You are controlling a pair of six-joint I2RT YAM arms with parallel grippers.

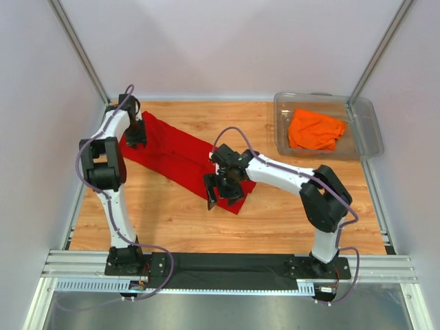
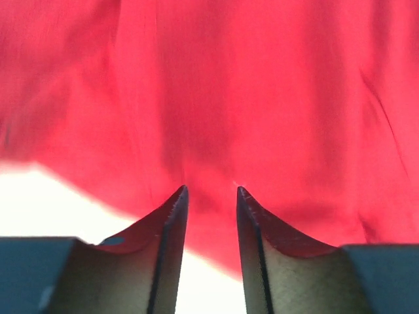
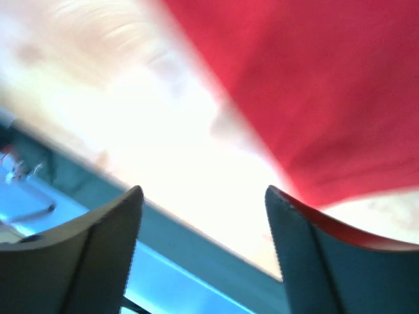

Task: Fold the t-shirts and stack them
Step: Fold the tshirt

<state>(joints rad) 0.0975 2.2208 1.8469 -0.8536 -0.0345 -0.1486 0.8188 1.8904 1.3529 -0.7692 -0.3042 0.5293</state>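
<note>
**Top external view.** You have a red t-shirt (image 1: 179,155) lying flat on the wooden table (image 1: 275,220), folded into a long band that runs diagonally from far left to near centre. Your left hand (image 1: 135,134) sits over the band's far-left end. Your right hand (image 1: 221,196) sits over its near-right end. An orange t-shirt (image 1: 315,130) lies crumpled inside a clear plastic bin (image 1: 368,130) at the table's far-right corner, well apart from the red one.

**Left wrist view.** The left hand (image 2: 209,196) has its fingers parted by a narrow gap. The red t-shirt (image 2: 262,98) fills nearly all the picture beyond the tips and reaches down to them. You cannot tell whether the tips touch the cloth, and nothing is pinched between them. A strip of washed-out table (image 2: 39,196) shows at lower left.

**Right wrist view.** The right hand (image 3: 204,196) stands wide open and holds nothing. Between its fingers you see only bright table (image 3: 163,131) and a grey-blue rail (image 3: 196,261). The red t-shirt (image 3: 327,85) occupies the upper right, and its lower corner comes down just beside the right-side finger (image 3: 308,261). The picture is blurred.
</note>
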